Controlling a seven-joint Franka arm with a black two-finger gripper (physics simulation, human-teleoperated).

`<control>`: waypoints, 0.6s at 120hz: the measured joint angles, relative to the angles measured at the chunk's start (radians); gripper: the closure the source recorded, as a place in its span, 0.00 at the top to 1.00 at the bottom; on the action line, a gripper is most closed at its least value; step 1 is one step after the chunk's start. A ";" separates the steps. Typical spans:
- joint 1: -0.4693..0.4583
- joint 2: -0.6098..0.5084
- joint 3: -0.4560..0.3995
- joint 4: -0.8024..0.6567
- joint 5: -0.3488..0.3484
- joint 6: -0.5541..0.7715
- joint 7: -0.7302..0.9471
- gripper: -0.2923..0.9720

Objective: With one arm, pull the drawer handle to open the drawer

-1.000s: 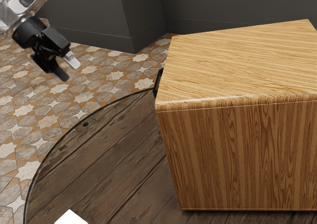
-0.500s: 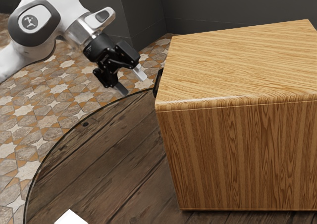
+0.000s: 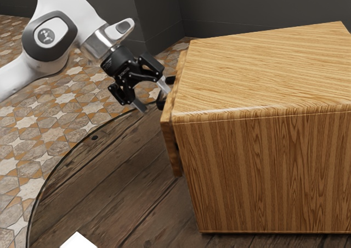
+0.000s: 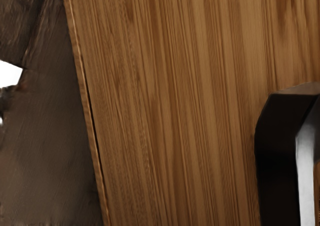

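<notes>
A light wooden cabinet (image 3: 263,149) stands on the round table. Its drawer front (image 3: 170,133) faces the exterior view's left and sticks out a little from the cabinet body. A black handle (image 3: 160,101) is mounted high on that front. My black gripper (image 3: 153,97) is at the handle with its fingers spread apart, one behind its bar and one outside it, so it is open. The wrist view looks closely at the wood-grain drawer front (image 4: 175,106), with the black handle (image 4: 280,161) beside it.
The cabinet rests on a dark round wooden table (image 3: 109,176). A small white object (image 3: 79,241) lies at the table's near edge. Beyond the table are a patterned tile floor (image 3: 33,122) and dark walls (image 3: 159,12).
My arm swung from the far left toward the cabinet and reached the handle. The drawer front, flush earlier, now stands out slightly toward the exterior view's left.
</notes>
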 joint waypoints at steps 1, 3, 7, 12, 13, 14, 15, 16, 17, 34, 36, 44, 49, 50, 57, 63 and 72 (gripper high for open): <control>0.005 -0.003 -0.004 -0.001 0.000 0.000 -0.002 0.77; 0.013 -0.011 -0.010 -0.003 0.000 0.000 -0.005 0.77; 0.029 -0.027 -0.025 -0.009 0.001 0.000 -0.010 0.77; 0.057 -0.041 -0.045 -0.020 0.001 0.000 -0.017 0.77; 0.064 -0.043 -0.049 -0.023 0.002 0.000 -0.018 0.77; 0.071 -0.045 -0.053 -0.025 0.002 0.000 -0.020 0.77; 0.078 -0.047 -0.058 -0.028 0.002 0.000 -0.021 0.77; 0.084 -0.049 -0.062 -0.030 0.002 0.000 -0.022 0.77; 0.090 -0.050 -0.066 -0.032 0.002 0.000 -0.023 0.77; 0.126 -0.061 -0.091 -0.052 0.005 0.000 -0.042 0.77; 0.127 -0.062 -0.091 -0.055 0.006 0.000 -0.044 0.77; 0.135 -0.066 -0.087 -0.069 0.011 0.000 -0.051 0.77; 0.143 -0.070 -0.084 -0.082 0.012 0.000 -0.055 0.77; 0.144 -0.071 -0.084 -0.083 0.013 0.000 -0.056 0.77; 0.152 -0.074 -0.082 -0.097 0.015 0.000 -0.061 0.77; 0.165 -0.075 -0.081 -0.111 0.019 0.000 -0.065 0.77; 0.194 -0.081 -0.087 -0.124 0.023 0.001 -0.071 0.77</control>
